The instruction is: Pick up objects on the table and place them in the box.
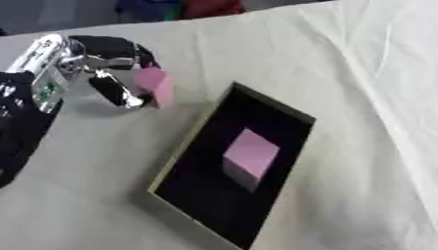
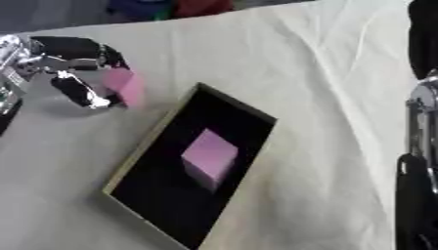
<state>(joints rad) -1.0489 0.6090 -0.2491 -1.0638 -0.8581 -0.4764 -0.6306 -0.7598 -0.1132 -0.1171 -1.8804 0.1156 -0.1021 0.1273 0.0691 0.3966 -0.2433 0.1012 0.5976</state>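
Note:
A shallow black box (image 1: 282, 113) with a pale rim lies askew in the middle of the cream tablecloth. Inside it sits a light purple block (image 1: 251, 156). To the box's upper left, my left hand (image 1: 107, 63) holds a pink block (image 1: 156, 86) pinched between fingers above and thumb below, just off the cloth and left of the box's far corner. Part of my right arm (image 2: 417, 161) shows along the right edge of the right eye view; its hand cannot be made out.
The cream cloth (image 1: 342, 58) covers the table, with folds on the right side. Blue and red shapes (image 1: 180, 9) lie beyond the far edge.

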